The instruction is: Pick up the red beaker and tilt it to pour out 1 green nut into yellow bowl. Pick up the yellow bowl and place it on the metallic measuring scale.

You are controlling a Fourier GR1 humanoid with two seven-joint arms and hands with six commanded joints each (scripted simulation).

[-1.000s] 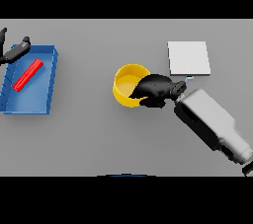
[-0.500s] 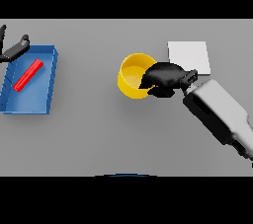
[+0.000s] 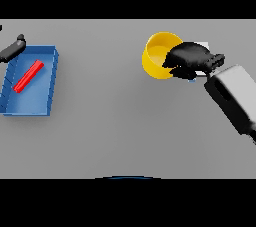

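The right robot hand (image 3: 189, 60), dark and glossy on a white and grey arm, has its fingers curled over the near right rim of the round yellow bowl (image 3: 157, 53), pinching the wall so the bowl can be carried. The bowl appears lifted and tipped a little, its smooth plastic-looking inside facing the view; whether a nut lies in it cannot be told. It hangs toward the far right part of the plain grey desk (image 3: 125, 121), and the hand covers nearly all of the flat pale square measuring scale (image 3: 204, 44), of which only slivers show beside the hand. This looks like the carrying step, with the bowl held just at the scale's left edge so it can be lowered onto it.

Near the desk's left edge lies a shallow blue rectangular tray (image 3: 30, 106) with raised walls, holding a slim red bar-shaped object (image 3: 28, 76) laid diagonally. The left robot hand (image 3: 12, 49) rests idle at the tray's far left corner; its fingers cannot be made out.
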